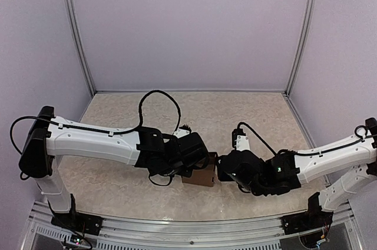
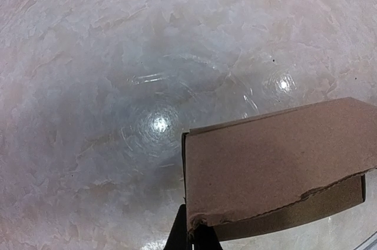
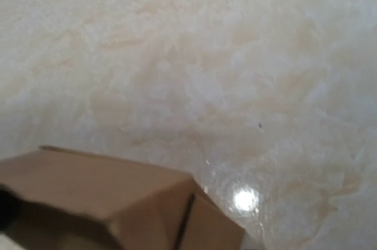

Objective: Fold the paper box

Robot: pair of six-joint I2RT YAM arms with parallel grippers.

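Beige marbled table [image 1: 247, 114] carried the paper box [image 1: 200, 176] near its front edge, already nearly a cube with perhaps one flap left to tuck, your left gripper [image 2: 191, 237] clamped on its edge, while your right gripper [image 1: 224, 167] beside it I could not read as open or closed.

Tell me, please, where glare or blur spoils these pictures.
Left wrist view: sharp, with two bright lamp reflections on the table near the paper box. Right wrist view: soft all over, with one glare spot to the right of the box. Top external view: even light, sharp, no glare.
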